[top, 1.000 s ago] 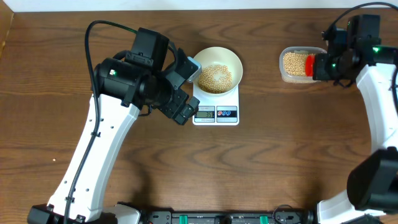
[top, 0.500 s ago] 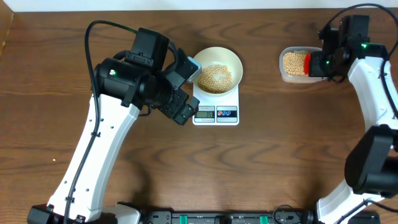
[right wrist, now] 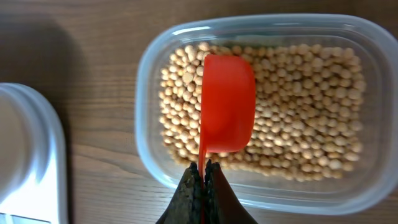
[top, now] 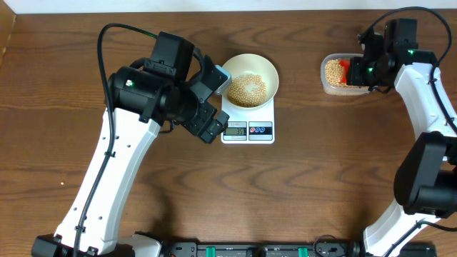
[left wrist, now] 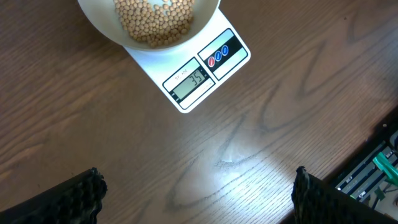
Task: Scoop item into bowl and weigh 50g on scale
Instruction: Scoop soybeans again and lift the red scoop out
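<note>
Since the earlier frame the right hand [top: 360, 70] has swung leftward, carrying the red scoop [right wrist: 227, 112] from the right end of the clear tub [right wrist: 146, 124] to over its middle. The left arm, bowl and scale lie as they did. The right hand is clamped on the scoop's thin handle, fingers pressed together around it. The scoop's cup lies over the beans [right wrist: 298, 112] that cover the tub's floor. The left hand [top: 214, 105] hovers just left of the scale [top: 248, 130] with its fingers spread wide, holding nothing. The white bowl [top: 268, 68] sits on the scale with a heap of the same beans in it, and the display appears to read 35. The tub stands near the far edge of the tabletop [top: 307, 178], well apart from the scale, with bare wood between them and in front of the scale.
</note>
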You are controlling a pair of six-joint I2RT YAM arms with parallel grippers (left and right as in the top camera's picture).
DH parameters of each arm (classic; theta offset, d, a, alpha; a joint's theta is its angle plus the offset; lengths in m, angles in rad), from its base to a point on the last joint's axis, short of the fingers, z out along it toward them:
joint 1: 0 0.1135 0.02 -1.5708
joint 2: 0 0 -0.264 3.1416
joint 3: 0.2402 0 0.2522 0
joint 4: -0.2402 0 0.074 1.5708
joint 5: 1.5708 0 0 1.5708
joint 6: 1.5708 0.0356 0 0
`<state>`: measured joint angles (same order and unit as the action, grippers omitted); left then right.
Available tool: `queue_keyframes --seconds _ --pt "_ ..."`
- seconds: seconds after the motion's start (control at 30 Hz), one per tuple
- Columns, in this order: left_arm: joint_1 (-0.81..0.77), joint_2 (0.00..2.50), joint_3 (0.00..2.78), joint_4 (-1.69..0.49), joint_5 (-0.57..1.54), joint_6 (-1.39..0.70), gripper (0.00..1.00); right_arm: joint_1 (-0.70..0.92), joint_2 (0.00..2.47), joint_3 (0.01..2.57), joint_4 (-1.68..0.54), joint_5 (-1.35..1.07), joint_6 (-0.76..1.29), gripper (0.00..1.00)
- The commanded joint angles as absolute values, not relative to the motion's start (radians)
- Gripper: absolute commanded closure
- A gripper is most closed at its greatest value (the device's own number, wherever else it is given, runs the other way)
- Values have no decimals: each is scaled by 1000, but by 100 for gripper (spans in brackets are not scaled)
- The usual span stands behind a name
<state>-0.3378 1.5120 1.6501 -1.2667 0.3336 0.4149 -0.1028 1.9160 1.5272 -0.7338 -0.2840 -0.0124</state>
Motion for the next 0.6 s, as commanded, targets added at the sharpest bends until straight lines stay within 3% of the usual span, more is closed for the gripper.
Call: queue_keyframes --seconds 0.0,0.57 --pt "-338 1496 1660 -1267 327 405 2 -105 1927 1538 -725 -377 23 99" --pt "-338 1496 1660 -1267 327 406 2 -233 1936 1538 -756 -614 30 99"
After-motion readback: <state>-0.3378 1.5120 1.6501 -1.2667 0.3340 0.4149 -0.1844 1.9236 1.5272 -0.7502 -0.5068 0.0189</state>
